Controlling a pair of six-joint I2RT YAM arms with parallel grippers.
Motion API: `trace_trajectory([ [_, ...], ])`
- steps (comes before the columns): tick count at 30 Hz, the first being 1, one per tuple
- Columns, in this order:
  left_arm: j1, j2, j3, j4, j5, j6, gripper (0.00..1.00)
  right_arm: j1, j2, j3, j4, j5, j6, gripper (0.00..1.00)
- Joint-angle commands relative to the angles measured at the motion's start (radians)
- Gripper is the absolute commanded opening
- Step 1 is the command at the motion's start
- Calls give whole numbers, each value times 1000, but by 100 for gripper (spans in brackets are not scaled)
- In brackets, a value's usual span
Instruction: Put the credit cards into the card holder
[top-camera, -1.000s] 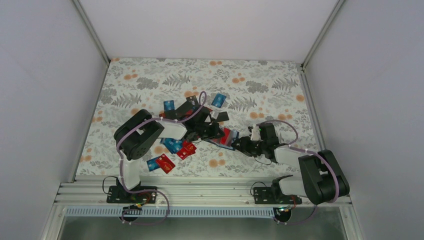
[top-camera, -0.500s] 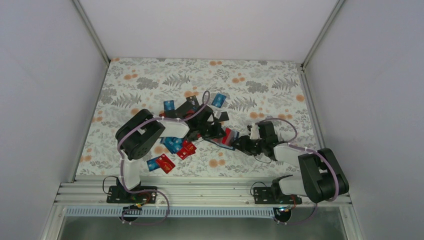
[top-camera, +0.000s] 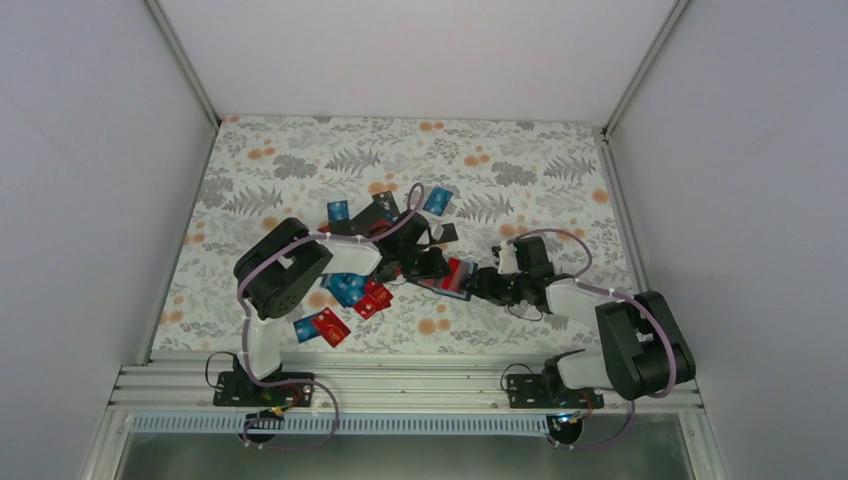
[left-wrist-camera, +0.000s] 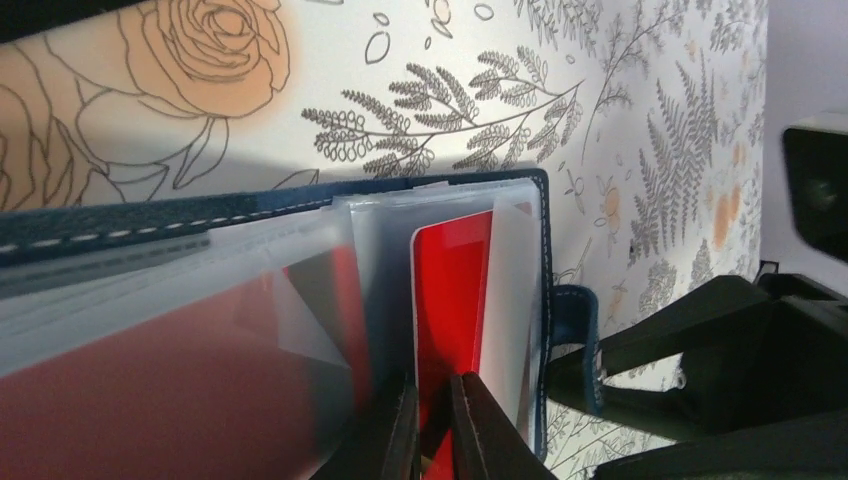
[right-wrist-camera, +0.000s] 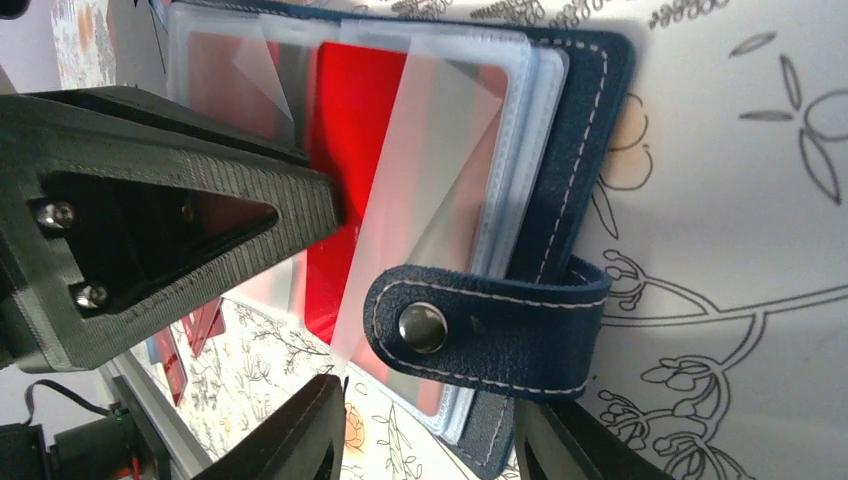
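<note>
The navy card holder (top-camera: 447, 279) lies open on the floral table between both arms, its clear sleeves fanned out. My left gripper (top-camera: 424, 264) (left-wrist-camera: 432, 385) is slightly open at a red credit card (left-wrist-camera: 452, 290) that sits partly inside one clear sleeve. The right wrist view shows that same red card (right-wrist-camera: 350, 130) under a lifted sleeve, with the left finger (right-wrist-camera: 150, 220) pressed against it. My right gripper (top-camera: 482, 284) (right-wrist-camera: 428, 402) stands open, its fingers straddling the holder's snap strap (right-wrist-camera: 480, 330) and the holder's navy edge (right-wrist-camera: 590, 120).
Loose credit cards lie around the left arm: red (top-camera: 331, 326) and blue (top-camera: 305, 330) near the front, more red (top-camera: 372, 298) and blue (top-camera: 345, 290) under the forearm, blue ones (top-camera: 437, 200) (top-camera: 338, 211) and a black one (top-camera: 445, 232) farther back. White walls enclose the table.
My right gripper has barely moved, but its jaws have widened a little. The left gripper has stayed almost in place at the red card.
</note>
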Motion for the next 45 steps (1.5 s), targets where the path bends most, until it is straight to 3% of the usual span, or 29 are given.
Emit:
trace_trajectory([
  [1, -19, 2, 1, -137, -65, 33, 17, 10, -43, 46, -79, 52, -75, 46],
  [12, -19, -67, 65, -272, -147, 70, 55, 2, -142, 99, -248, 49, -149, 57],
  [16, -24, -111, 100, -373, -251, 113, 71, 2, -168, 106, -253, -3, -135, 57],
  [19, -24, -141, 108, -398, -284, 135, 75, 3, -169, 114, -227, -60, -106, 56],
  [21, -24, -156, 111, -411, -299, 149, 74, 5, -165, 120, -198, -100, -84, 55],
  [26, -24, -190, 106, -420, -335, 210, 62, 11, -146, 153, -157, -132, -42, 53],
  [36, -2, -149, 103, -385, -275, 281, 25, 111, -60, 157, -19, -157, 78, 49],
  [45, 33, -141, 100, -386, -248, 281, 20, 183, 36, 127, 69, -108, 114, 48],
])
